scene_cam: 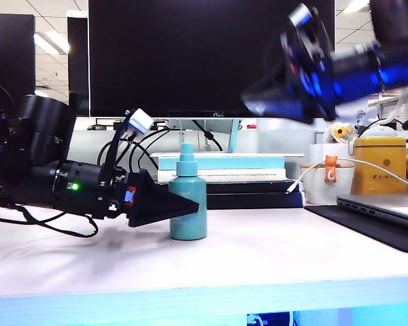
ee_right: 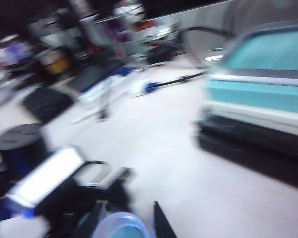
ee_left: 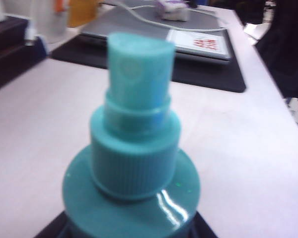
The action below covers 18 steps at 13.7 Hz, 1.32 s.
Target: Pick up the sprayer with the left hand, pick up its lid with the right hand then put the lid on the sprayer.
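The left gripper (scene_cam: 190,204) clamped the small teal cylindrical plastic sprayer (scene_cam: 188,200) (upright on the white table (scene_cam: 272,251)). At two o'clock, the right gripper (ee_right: 125,220) pinched the tiny clear plastic lid (ee_right: 122,225).

sprayer (ee_left: 131,188): glossy teal plastic, ribbed collar | lid (ee_right: 123,225): clear plastic | table (scene_cam: 258,251): smooth, matt

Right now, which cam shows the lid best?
Right wrist view: the lid sits between the right gripper fingers, though blurred and cropped. Exterior view shows that gripper raised and blurred, no lid discernible. Left wrist view shows only the sprayer.
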{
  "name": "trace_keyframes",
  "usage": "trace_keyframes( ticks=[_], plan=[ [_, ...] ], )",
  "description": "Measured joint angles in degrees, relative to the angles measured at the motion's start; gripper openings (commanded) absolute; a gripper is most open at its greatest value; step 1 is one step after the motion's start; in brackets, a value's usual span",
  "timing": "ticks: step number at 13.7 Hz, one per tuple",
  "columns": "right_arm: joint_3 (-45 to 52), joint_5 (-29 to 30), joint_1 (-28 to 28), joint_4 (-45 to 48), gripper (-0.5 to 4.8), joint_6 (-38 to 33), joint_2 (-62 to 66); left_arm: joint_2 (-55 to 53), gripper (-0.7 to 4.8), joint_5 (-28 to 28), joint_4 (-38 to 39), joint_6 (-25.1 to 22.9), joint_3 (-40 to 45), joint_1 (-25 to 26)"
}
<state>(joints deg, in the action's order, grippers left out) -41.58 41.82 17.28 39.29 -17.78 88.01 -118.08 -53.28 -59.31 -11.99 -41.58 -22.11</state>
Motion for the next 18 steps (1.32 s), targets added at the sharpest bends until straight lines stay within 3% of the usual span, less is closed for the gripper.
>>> trace_keyframes(
  ticks=[1, 9, 18],
  plan=[
    [-3.02, 2.27, 2.01, -7.61, 1.17, 0.17, -0.04, 0.00, 2.79, -1.38, 0.00, 0.00, -0.07, -0.98],
    [-6.21, -0.31, 6.38, -23.87, 1.16, 11.87, -0.02, -0.39, 2.78, -3.65, 1.46, -1.31, -1.70, -2.82],
    [-6.25, -4.61, 8.52, -28.52, 1.16, 19.32, 0.13, -3.02, 2.78, -5.44, 2.60, -1.09, -4.72, -5.20]
  ],
)
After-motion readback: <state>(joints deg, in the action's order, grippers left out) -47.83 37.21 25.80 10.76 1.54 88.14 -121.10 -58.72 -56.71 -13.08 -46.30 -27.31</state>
